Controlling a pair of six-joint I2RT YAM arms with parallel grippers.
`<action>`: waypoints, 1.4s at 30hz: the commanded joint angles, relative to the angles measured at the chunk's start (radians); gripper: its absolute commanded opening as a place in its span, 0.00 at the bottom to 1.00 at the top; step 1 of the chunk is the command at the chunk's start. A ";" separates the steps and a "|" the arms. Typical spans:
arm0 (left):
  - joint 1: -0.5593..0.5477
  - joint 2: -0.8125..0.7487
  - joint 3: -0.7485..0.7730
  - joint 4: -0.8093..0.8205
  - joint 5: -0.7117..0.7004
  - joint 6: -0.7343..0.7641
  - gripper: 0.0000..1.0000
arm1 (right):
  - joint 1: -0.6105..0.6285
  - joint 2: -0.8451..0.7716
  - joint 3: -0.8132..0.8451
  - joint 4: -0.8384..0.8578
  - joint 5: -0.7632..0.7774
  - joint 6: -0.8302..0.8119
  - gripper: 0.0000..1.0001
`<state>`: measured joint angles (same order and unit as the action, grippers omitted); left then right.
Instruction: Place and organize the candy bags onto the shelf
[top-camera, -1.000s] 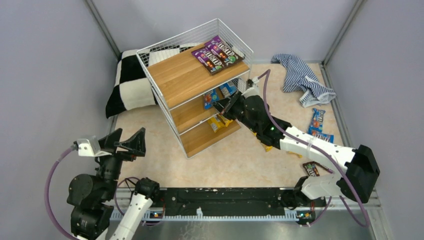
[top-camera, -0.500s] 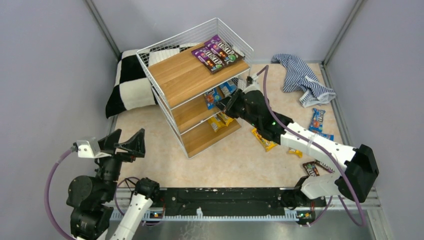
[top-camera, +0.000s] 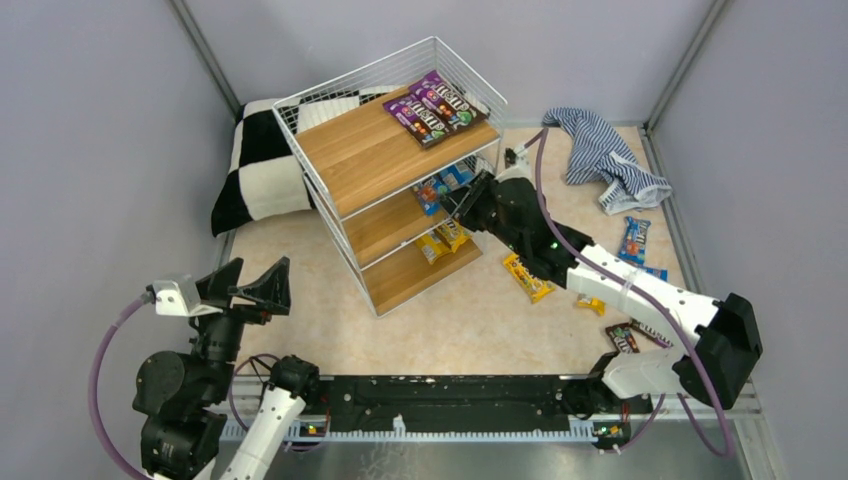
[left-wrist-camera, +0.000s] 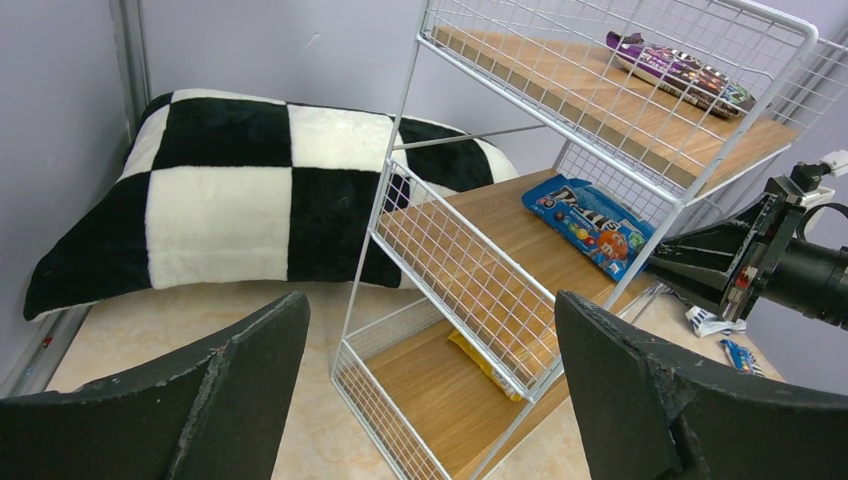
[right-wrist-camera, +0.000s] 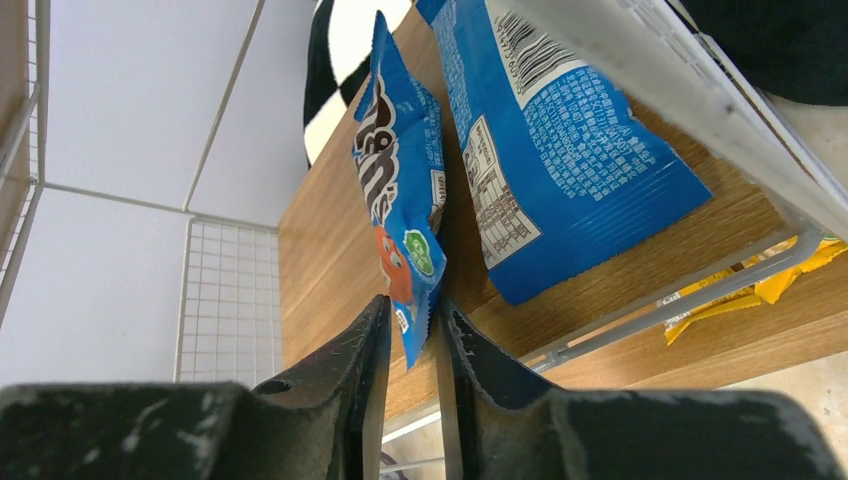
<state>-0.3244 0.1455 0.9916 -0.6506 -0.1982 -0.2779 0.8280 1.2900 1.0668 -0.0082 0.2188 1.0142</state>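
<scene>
Blue candy bag on edge on the middle board of the shelf, lower corner between the nearly closed jaws of the right gripper; pinched or merely touched, impossible to tell. Spread wider first, then back straight out to avoid dragging it off.

The shelf has purple candy bags on top, blue bags in the middle, yellow bags below. Other bags lie to its right.
</scene>
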 joint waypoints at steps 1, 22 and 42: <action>-0.004 0.008 0.006 0.033 0.015 -0.002 0.98 | -0.009 -0.038 -0.006 0.031 0.021 -0.027 0.26; -0.004 0.017 -0.074 0.100 -0.009 0.022 0.98 | -0.091 -0.555 -0.340 -0.698 0.239 -0.321 0.93; -0.004 0.023 -0.037 0.041 0.004 -0.017 0.98 | -0.808 -0.463 -0.843 -0.093 -0.613 -0.135 0.69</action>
<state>-0.3244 0.1524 0.9295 -0.6369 -0.2001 -0.2935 0.0277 0.8295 0.2535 -0.2245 -0.3725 0.8455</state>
